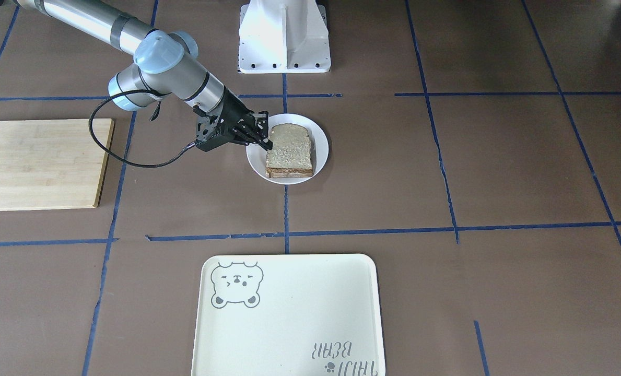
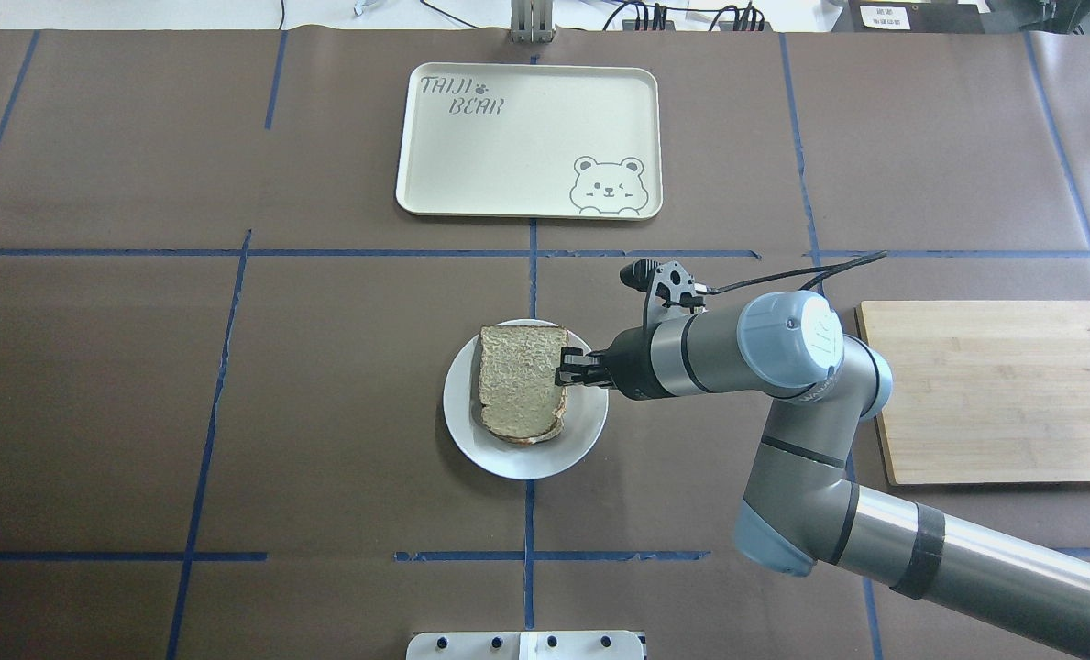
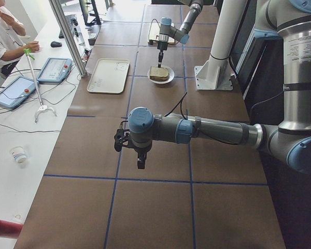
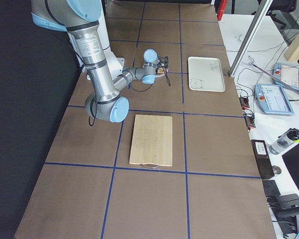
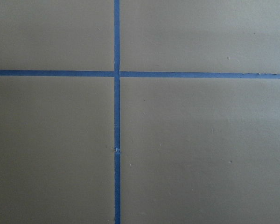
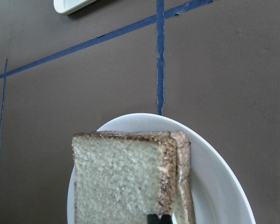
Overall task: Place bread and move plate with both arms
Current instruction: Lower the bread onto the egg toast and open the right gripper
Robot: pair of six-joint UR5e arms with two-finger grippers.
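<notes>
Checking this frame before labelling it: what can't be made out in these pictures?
Left gripper: open or shut; seen only in exterior left, small.
Right gripper: grip on the bread unclear; right wrist view's bottom edge cuts its fingertips.
Whatever lies under the bread: the bread itself covers it; overhead shows only a lower edge.

Right wrist view: plate [image 6: 212,179] and bread [image 6: 116,182] cut off at 6 o'clock; right fingers [image 6: 152,218] barely show, grip indeterminate. Second slice [image 6: 183,177] beneath largely hidden.
</notes>
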